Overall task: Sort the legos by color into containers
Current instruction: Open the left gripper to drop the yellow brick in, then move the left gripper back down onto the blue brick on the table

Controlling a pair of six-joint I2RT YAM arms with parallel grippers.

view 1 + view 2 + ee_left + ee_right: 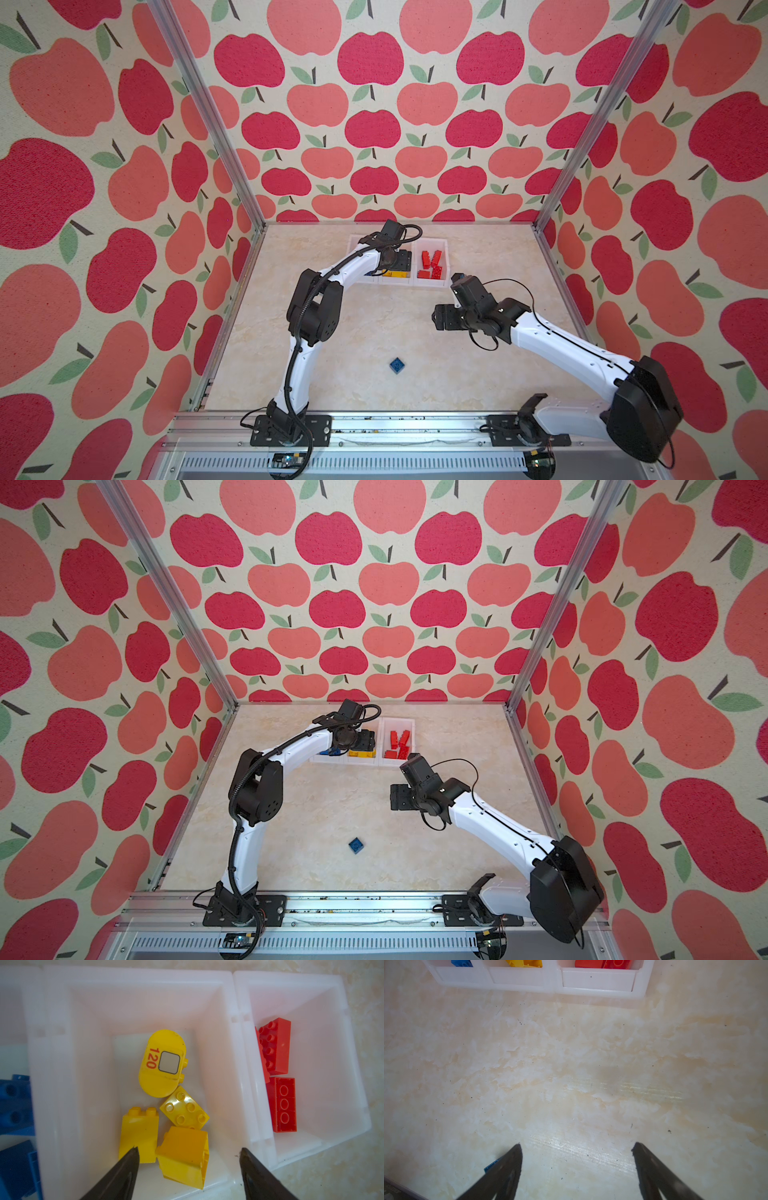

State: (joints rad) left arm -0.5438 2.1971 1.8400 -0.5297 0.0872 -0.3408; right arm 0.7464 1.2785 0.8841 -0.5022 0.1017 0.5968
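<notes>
Three white containers (432, 284) stand in a row at the back of the table. My left gripper (189, 1152) hangs open over the middle container (133, 978). Below it lie three yellow bricks (184, 1110) and a rounded yellow piece (162, 1064); the nearest brick (182, 1159) lies between the fingers, touching neither. Red bricks (283, 1104) fill the right container and blue bricks (14, 1105) the left one. One blue brick (397, 365) lies alone on the table in both top views. My right gripper (577, 1145) is open over bare table in front of the containers.
The left forearm (353, 266) covers most of the left container in both top views. Apple-patterned walls and metal posts (540, 224) close in the table on three sides. The arm bases sit on a rail (395, 428) along the front edge.
</notes>
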